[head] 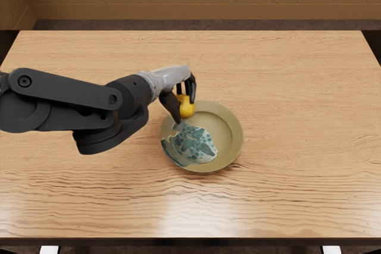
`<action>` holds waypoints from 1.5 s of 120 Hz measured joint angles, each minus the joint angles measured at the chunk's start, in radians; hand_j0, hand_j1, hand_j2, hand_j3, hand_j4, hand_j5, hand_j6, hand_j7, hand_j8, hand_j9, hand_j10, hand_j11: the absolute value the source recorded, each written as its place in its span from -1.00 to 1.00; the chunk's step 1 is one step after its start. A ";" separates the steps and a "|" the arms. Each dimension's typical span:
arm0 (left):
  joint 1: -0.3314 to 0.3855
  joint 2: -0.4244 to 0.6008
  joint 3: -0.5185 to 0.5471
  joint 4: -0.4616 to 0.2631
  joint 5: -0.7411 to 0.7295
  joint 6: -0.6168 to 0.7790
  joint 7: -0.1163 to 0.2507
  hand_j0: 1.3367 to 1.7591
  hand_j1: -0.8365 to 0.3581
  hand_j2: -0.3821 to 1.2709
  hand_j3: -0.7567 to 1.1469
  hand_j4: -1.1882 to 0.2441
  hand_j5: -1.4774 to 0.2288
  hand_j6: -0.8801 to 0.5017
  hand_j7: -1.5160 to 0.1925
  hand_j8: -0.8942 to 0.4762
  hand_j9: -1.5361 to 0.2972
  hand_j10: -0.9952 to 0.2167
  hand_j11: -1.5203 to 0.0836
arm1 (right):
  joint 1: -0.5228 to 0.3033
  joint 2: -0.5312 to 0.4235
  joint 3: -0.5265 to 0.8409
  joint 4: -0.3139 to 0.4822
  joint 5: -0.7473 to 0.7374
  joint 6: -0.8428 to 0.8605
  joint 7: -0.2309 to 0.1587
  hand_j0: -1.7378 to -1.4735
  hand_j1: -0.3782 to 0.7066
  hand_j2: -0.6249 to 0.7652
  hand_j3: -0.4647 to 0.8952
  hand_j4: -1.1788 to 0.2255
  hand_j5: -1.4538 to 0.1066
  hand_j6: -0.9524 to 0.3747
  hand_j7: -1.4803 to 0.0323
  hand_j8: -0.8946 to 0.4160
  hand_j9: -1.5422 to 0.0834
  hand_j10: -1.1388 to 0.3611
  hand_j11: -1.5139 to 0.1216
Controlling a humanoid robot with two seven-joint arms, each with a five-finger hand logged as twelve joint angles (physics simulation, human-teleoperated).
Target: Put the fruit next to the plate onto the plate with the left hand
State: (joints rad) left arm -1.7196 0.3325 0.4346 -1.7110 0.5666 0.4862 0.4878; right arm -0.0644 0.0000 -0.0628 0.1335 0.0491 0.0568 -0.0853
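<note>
Clearly the left hand (180, 89) is clamped on the fruit (187, 109): its dark fingers (191, 81) curl down around the top and sides of the small yellow piece, and a thumb-like finger reaches down on the near side. The wrist is pale grey. Behind it the thick black forearm runs back to the picture's left edge, low over the table (297, 75) and bent at a bulky elbow.

The fruit sits in the grip just inside the plate's far left rim; I cannot tell whether it touches the plate (233, 130) or hangs just above it. The plate is round and olive-gold, with a teal-and-white patterned patch across its near left part.

One hand, one fruit and one plate show.
</note>
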 joint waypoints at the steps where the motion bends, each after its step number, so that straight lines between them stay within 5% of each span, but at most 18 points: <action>1: 0.000 -0.001 -0.001 0.000 -0.002 -0.005 0.000 0.50 -0.05 -0.03 -0.20 -0.49 -0.70 -0.29 -0.62 -0.35 -0.57 -0.78 -0.53 | 0.000 0.000 0.000 0.000 0.000 0.000 0.000 -0.40 -0.89 -0.11 -0.32 0.64 0.82 0.40 0.92 0.33 0.86 0.49 0.81; 79: 0.009 -0.055 -0.043 0.020 -0.050 -0.135 -0.005 0.50 -0.01 -0.05 -0.20 -0.45 -0.61 -0.37 -0.52 -0.41 -0.51 -0.71 -0.47 | 0.000 0.000 0.000 0.000 0.000 0.000 0.000 -0.40 -0.89 -0.11 -0.32 0.64 0.82 0.40 0.92 0.33 0.86 0.49 0.81; 114: 0.015 -0.071 -0.043 0.046 -0.067 -0.133 -0.005 0.52 0.07 -0.29 -0.20 -0.10 -0.13 -0.38 -0.08 -0.37 -0.12 -0.27 -0.01 | 0.000 0.000 0.000 0.000 0.000 0.000 0.000 -0.40 -0.89 -0.11 -0.32 0.64 0.82 0.40 0.92 0.33 0.86 0.49 0.81; 180: 0.027 0.011 -0.111 0.055 -0.142 -0.252 -0.008 0.52 0.82 -0.51 -0.20 0.53 0.59 0.15 0.64 0.18 0.55 0.49 0.75 | 0.000 0.000 0.000 0.000 0.000 0.000 0.000 -0.40 -0.89 -0.11 -0.32 0.64 0.82 0.40 0.92 0.33 0.86 0.49 0.81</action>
State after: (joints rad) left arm -1.6931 0.3431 0.3241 -1.6555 0.4242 0.2344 0.4797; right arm -0.0642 0.0000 -0.0629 0.1335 0.0491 0.0566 -0.0854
